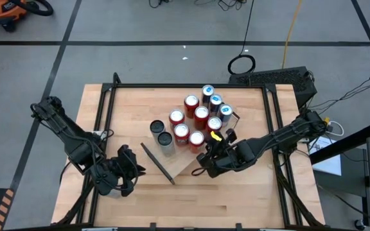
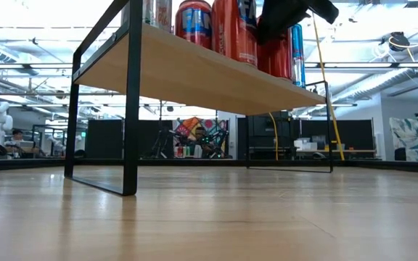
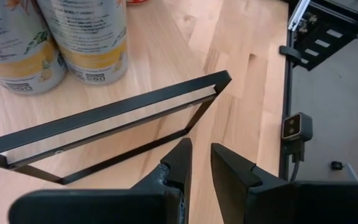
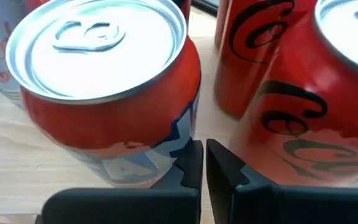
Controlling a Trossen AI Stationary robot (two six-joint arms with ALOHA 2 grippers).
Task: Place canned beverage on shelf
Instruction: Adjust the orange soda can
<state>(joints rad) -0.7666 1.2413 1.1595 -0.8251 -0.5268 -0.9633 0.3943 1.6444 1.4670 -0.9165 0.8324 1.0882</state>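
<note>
Our right gripper (image 4: 204, 163), jaws closed and empty, sits just beside a red can (image 4: 104, 87) on the shelf (image 2: 194, 72) (crowded already); backing away carelessly could topple it. Left jaws stand slightly apart, empty.

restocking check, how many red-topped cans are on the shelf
6 red-topped cans on the shelf, clustered mid-board: at and. The right pincer may hide more.

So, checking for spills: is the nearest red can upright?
Upright: the red can stands with its lid facing up on the shelf.
</note>
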